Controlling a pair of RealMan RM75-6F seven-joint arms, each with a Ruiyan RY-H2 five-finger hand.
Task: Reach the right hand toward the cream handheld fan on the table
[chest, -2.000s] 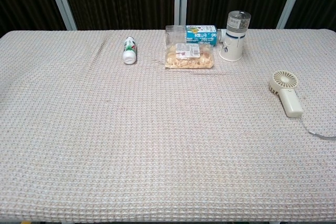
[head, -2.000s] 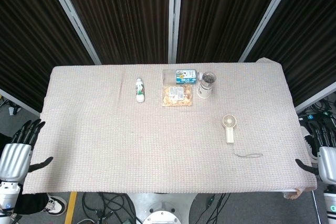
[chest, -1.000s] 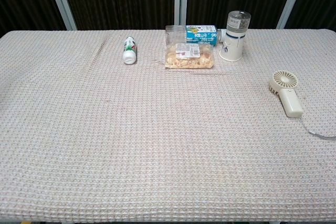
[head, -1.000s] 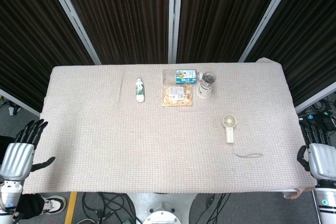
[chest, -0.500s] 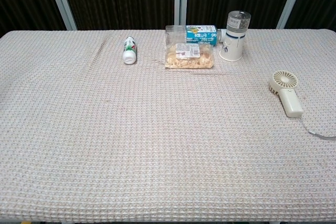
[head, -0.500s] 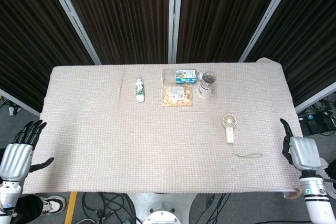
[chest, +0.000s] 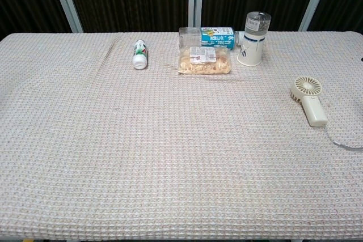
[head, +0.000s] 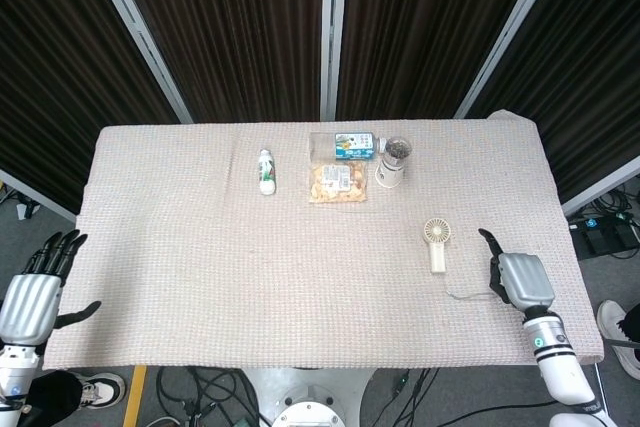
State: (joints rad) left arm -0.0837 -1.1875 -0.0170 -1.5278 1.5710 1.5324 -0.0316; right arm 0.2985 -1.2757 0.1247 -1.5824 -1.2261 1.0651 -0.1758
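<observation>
A table (head: 200, 277) covered by a pale waffle-weave cloth is seen to fill most of both views. Toward its right side a cream handheld fan (head: 436, 244) is laid flat on the cloth, its round grilled head pointed toward the far edge and its straight handle toward the near edge; a thin cord (head: 470, 296) is trailed from the handle end across the cloth to the right. In the chest view the fan (chest: 309, 100) is shown near the right border, well apart from the items at the back.

The right hand (head: 518, 277) is held over the table's right near portion, to the right of the fan's handle and near it but not touching; the cord lies between them. Nothing is held in it, and its fingers are mostly curled in. The left hand (head: 35, 287) is kept off the table's left near corner, empty with fingers apart.

At the far middle, a clear bag of snacks (head: 338, 183), a clear bottle with a blue label (head: 354, 145), a lidded white cup-like container (head: 392, 162) and a small white bottle (head: 266, 171) lying on its side are set
</observation>
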